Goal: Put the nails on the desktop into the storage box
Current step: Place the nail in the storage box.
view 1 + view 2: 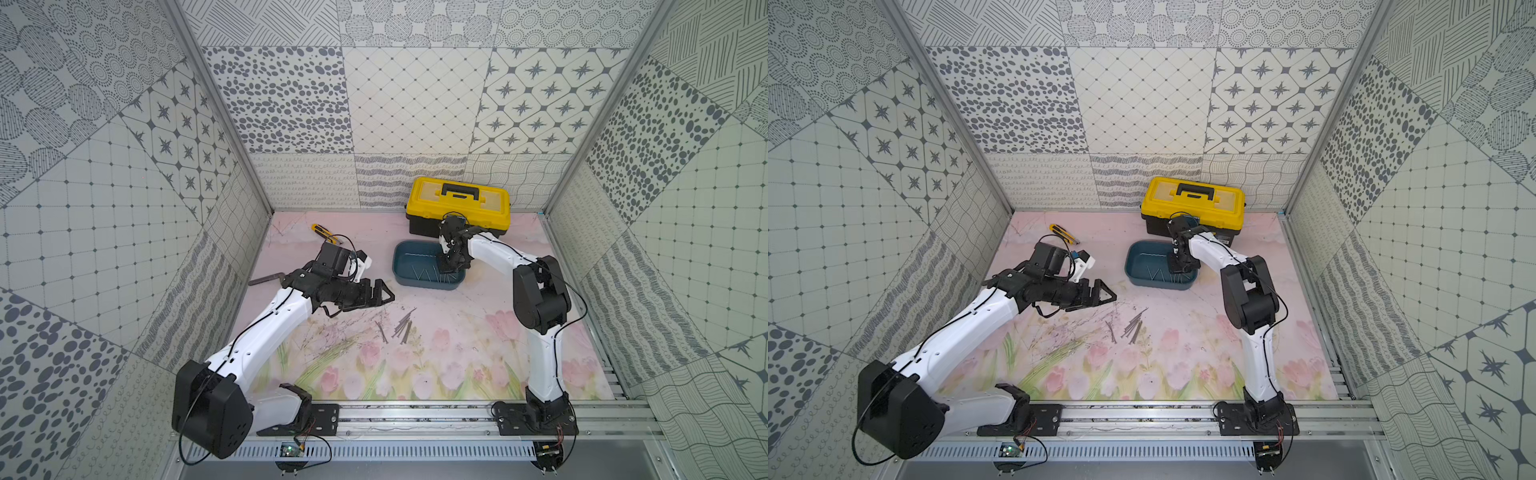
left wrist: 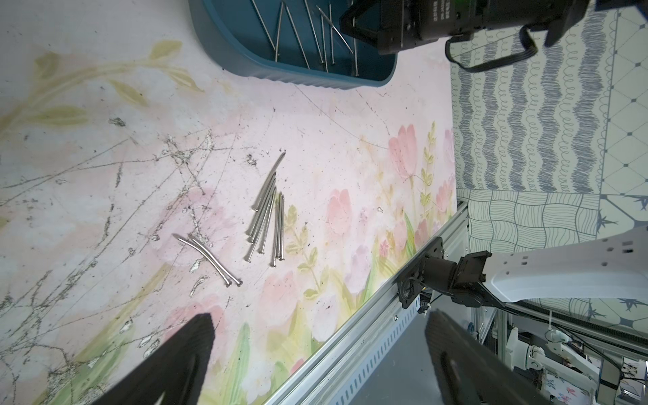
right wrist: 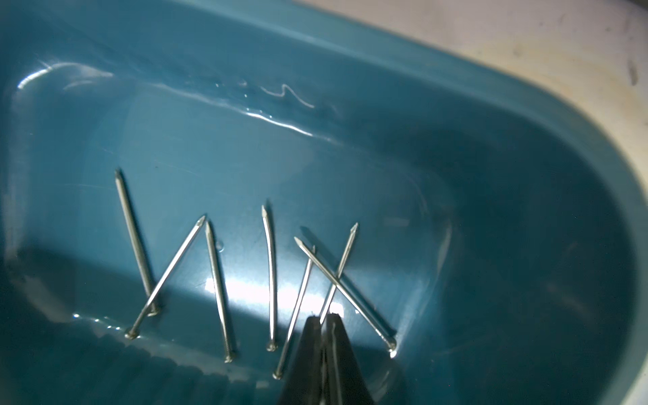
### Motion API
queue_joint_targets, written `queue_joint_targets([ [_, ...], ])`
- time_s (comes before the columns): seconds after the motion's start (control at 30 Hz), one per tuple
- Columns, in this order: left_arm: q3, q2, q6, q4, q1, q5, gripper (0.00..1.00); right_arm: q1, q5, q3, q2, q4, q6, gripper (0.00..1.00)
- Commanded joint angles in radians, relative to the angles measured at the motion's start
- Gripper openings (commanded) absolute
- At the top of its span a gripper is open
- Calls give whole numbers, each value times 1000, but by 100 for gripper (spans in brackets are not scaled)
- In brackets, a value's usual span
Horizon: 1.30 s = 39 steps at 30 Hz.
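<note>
The right gripper is pressed together inside the storage box; the left gripper hangs spread nearby.
Top views: loose nails lie on the desktop near the box. Left wrist: 2 clusters beside it. Right wrist: 7 nails inside, fingertips perhaps pinching 1.

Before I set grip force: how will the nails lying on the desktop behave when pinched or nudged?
The nails look thin, round and shiny, so they would probably roll or slip. Lying flat on the desktop, touching in a bunch, several may shift together.
</note>
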Motion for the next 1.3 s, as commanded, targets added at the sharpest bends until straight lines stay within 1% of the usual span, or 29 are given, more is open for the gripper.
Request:
queue_joint_targets([
  [0.0,3,-3,22,-20,-3,-12,100,-9,9,-13,18,24,11,4],
  [0.23,4,-2,19,-20,-5,-20,99,-12,8,-14,20,23,14,11],
  [0.53,-17,-29,14,-23,-5,-37,99,-14,5,-25,18,23,16,24],
  [0.7,-25,-41,13,-23,-6,-43,100,-14,-2,-33,-18,23,21,26],
  [0.87,-22,-35,20,-29,-9,-68,99,-13,-33,-27,-122,22,28,28],
  [1.0,-14,-15,33,-51,-35,-124,98,-13,-84,-46,-233,22,71,29],
  [1.13,17,24,67,-77,-100,-207,98,-13,-147,-107,-343,23,140,30],
  [1.27,54,93,136,-92,-192,-316,97,-13,-217,-191,-450,20,198,31],
])
